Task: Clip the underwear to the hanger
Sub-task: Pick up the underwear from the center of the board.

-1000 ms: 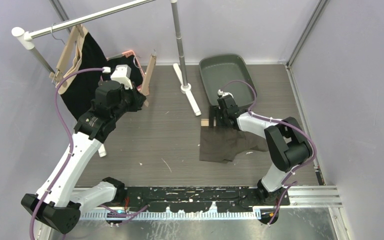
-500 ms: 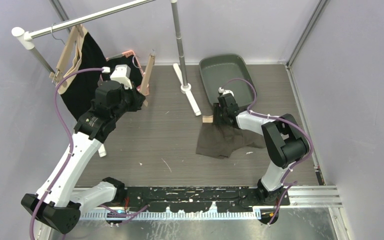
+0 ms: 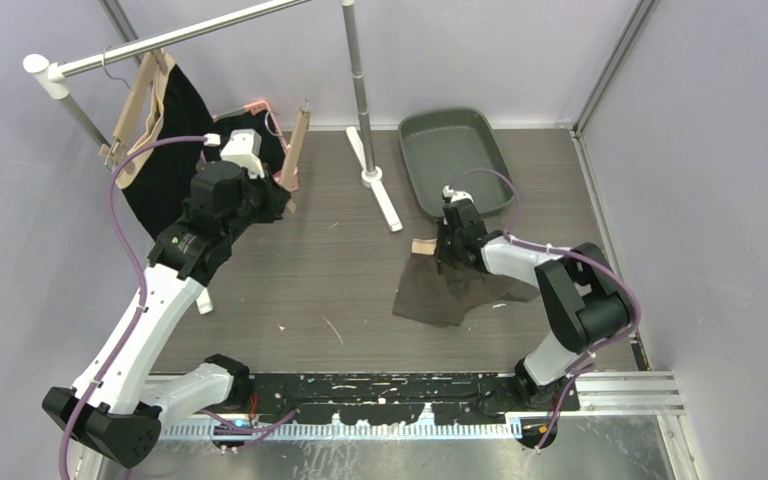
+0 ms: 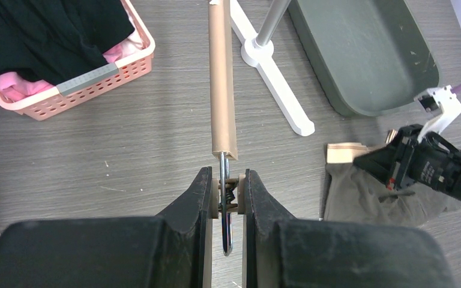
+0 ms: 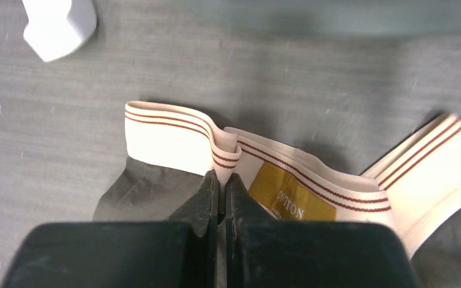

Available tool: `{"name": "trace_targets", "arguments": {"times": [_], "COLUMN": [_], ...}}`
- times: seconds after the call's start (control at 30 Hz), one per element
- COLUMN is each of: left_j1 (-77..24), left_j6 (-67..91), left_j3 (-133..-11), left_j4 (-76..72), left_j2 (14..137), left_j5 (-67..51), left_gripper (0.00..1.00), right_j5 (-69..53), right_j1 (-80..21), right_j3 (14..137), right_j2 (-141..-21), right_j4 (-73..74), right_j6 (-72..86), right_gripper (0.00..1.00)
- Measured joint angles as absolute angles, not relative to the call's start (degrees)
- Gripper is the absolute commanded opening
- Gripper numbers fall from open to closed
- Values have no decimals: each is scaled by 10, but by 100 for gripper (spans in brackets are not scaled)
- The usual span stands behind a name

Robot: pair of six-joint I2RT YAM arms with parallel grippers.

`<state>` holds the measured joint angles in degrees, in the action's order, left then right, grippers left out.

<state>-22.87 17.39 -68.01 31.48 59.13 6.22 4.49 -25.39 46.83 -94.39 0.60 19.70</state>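
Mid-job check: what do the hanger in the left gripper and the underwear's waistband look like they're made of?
The hanger is a pale tan, matte bar, probably unfinished wood, though a cardboard tube can't be ruled out. Its clip shows a shiny metal wire and spring. The waistband looks like cream woven elastic with red-brown stripes and folds softly. Its yellow label reads "cotton".

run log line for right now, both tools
left tool: shut on hanger clip | right tool: shut on underwear waistband | status: not yet clipped
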Motion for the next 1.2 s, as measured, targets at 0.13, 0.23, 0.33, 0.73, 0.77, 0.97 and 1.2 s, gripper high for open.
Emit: {"name": "trace_targets", "arguments": {"times": [0.13, 0.23, 0.33, 0.73, 0.77, 0.97, 1.2], "left_j1": [-229, -229, -229, -229, -229, -229, -229], "left_j6": [174, 174, 175, 218, 221, 240, 253], "left_j3": [-679, -665, -649, -598, -594, -576, -573], "left_j4": [314, 307, 303, 258, 253, 222, 187], "left_j2": [590, 581, 568, 532, 532, 532, 532], "left_j5": [62, 57, 45, -2, -5, -20, -37], "left_gripper": [0, 0, 0, 0, 0, 0, 0], "right_j5": [3, -32, -64, -233, -249, -341, -398], "right_j1": [-254, -254, -254, -254, -254, -260, -283], "right_j3": [413, 380, 375, 391, 394, 418, 468], "right_j2": [-887, -842, -811, -784, -784, -796, -825], "right_j4": [3, -5, -22, -108, -116, -149, -151], "right_j6": [183, 172, 164, 146, 146, 146, 138], "right_gripper": [1, 1, 1, 1, 1, 1, 1]}}
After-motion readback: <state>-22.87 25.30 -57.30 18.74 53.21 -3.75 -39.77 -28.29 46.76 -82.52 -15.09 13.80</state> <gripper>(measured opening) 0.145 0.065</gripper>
